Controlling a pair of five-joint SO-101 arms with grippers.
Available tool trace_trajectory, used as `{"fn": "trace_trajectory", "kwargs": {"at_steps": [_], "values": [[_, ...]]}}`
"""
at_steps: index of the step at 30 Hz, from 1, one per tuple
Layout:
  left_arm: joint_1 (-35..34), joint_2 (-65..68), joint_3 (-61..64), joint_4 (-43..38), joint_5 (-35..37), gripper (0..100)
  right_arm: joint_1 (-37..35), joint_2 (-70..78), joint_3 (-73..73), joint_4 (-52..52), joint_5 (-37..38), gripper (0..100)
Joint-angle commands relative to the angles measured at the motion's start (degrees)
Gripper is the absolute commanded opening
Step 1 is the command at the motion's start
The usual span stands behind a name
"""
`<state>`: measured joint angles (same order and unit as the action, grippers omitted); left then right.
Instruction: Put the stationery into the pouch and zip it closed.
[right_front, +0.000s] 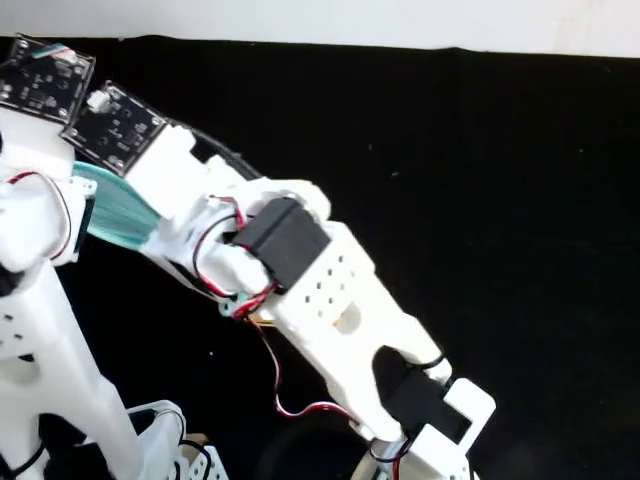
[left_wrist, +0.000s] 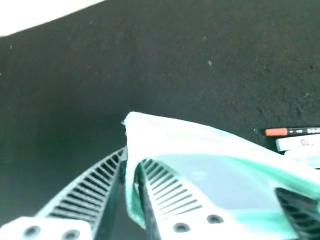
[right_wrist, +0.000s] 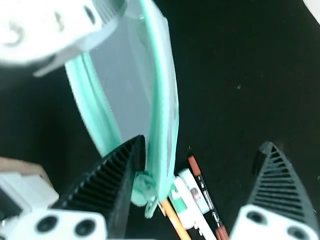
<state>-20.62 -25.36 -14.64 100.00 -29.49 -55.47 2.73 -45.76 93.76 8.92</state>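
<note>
A translucent teal pouch (left_wrist: 215, 165) hangs off the black table, and my left gripper (left_wrist: 132, 167) is shut on its edge. In the high view the pouch (right_front: 115, 205) shows as a teal strip between the two white arms. My right gripper (right_wrist: 192, 170) is open beside the pouch (right_wrist: 125, 85), with one black finger (right_wrist: 112, 187) against the pouch's zip end. Stationery lies on the table under it: a red-capped pen (right_wrist: 200, 185), a white item (right_wrist: 190, 200) and a pencil (right_wrist: 172, 220). The left wrist view catches the pen (left_wrist: 287, 131) and the white item (left_wrist: 300, 144) too.
The table (right_front: 480, 180) is a black cloth with a pale wall edge along its far side. One white arm (right_front: 330, 290) lies diagonally across the near middle. The other arm (right_front: 40, 300) stands at the left edge.
</note>
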Motion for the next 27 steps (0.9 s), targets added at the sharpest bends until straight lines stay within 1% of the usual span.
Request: {"fn": "trace_trajectory", "kwargs": {"at_steps": [1,3,8,10,13,14,20,23,27], "values": [[1.01,0.57,0.40,0.44,0.26,1,-1.54,-1.63,-5.32,4.70,1.41,34.2],[1.01,0.57,0.40,0.44,0.26,1,-1.54,-1.45,-5.23,6.73,3.08,34.2],[1.01,0.57,0.48,0.53,0.26,1,-1.19,-1.27,-5.05,7.08,4.31,34.2],[1.01,0.57,0.57,0.53,0.26,1,-1.19,-1.63,-5.32,7.08,6.95,34.2],[1.01,0.57,2.95,0.35,0.35,1,-1.19,-1.63,-5.58,7.08,6.42,34.2],[1.01,0.57,4.00,0.26,1.23,1,-1.36,-1.63,-5.58,7.08,6.24,34.2],[0.92,0.48,8.31,-6.33,7.47,1,-1.98,0.84,-5.05,6.81,6.07,34.2],[0.92,0.13,8.04,-7.21,9.76,1,-1.89,4.18,-4.97,6.99,6.07,34.2],[0.40,0.04,8.40,-7.21,10.02,1,-1.10,8.22,-5.41,6.64,6.07,34.2]]}}
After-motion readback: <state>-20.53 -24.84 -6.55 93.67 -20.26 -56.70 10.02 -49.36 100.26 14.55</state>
